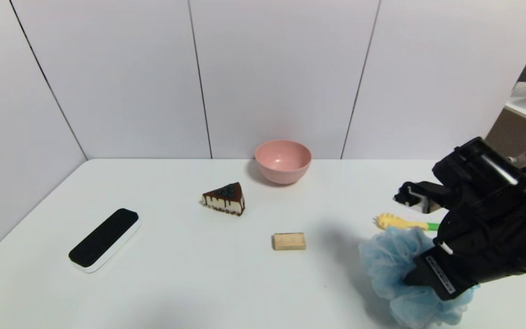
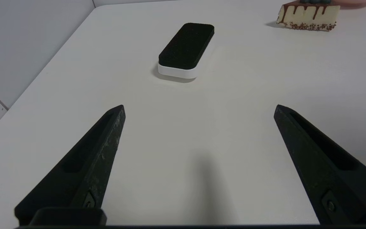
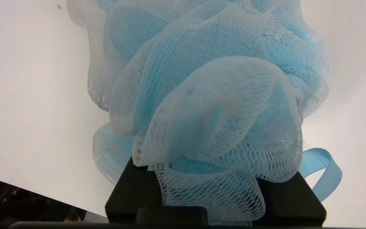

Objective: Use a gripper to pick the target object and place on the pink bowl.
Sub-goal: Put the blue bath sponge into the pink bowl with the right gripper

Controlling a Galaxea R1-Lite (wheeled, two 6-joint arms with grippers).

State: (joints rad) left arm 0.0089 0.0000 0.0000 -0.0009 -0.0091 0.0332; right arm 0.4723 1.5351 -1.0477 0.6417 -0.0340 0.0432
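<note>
Blue mesh pouf caught in the right tool at the near right of the table.

Light blue and ruffled, the pouf [image 1: 397,269] sits between the fingers of the right tool [image 1: 432,278], which close on its netting; in the right wrist view the mesh [image 3: 202,111] bulges out past both black fingers [image 3: 132,194] and a blue ribbon loop [image 3: 324,173] hangs beside them. The pink bowl [image 1: 283,161] stands well apart at the far middle of the white table [image 1: 176,283], with a chocolate cake slice [image 1: 224,198] to its front left and a wooden block [image 1: 289,241] in front of it. A yellow and green utensil [image 1: 402,223] lies just behind the pouf. The left tool [image 2: 199,109] hovers spread wide over bare table, facing a black and white eraser [image 2: 185,49].
</note>
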